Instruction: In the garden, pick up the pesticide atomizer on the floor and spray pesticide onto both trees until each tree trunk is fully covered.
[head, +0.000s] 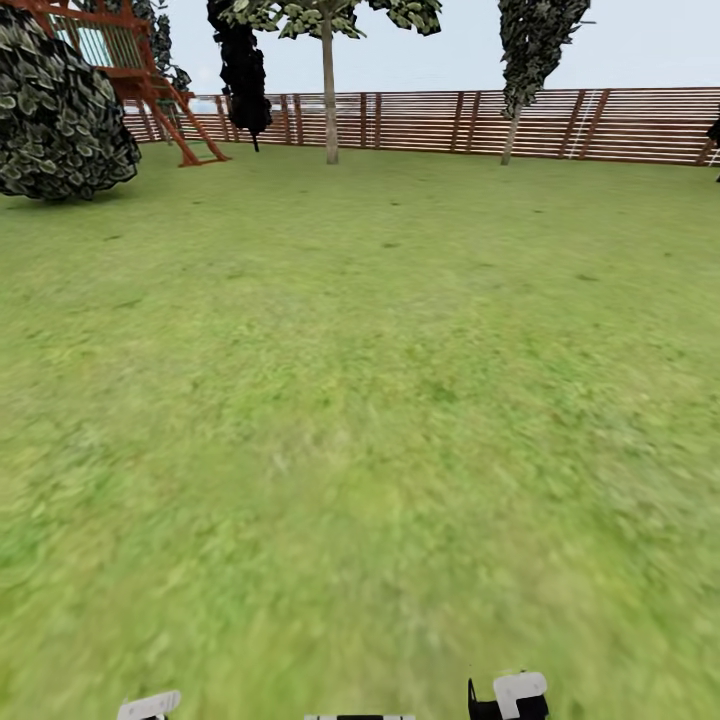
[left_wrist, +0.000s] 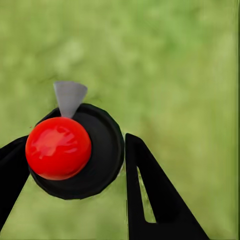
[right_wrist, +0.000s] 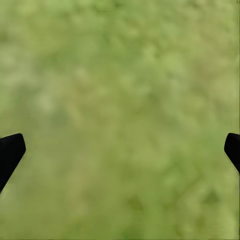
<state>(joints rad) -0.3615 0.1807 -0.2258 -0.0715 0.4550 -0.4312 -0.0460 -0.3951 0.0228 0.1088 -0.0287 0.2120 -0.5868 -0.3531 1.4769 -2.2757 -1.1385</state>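
Left end effector (left_wrist: 75, 165) grips one atomizer (left_wrist: 75, 152); right end effector (right_wrist: 120, 150) spread wide

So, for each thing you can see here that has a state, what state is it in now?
Pesticide atomizer: off the ground, red top and grey nozzle up, between the left fingers.
Left gripper: shut on the pesticide atomizer.
Right gripper: open, fingertips far apart, nothing between them, grass behind.
Lawn: bare grass, no white specks seen.
Thin-trunked tree: upright by the fence.
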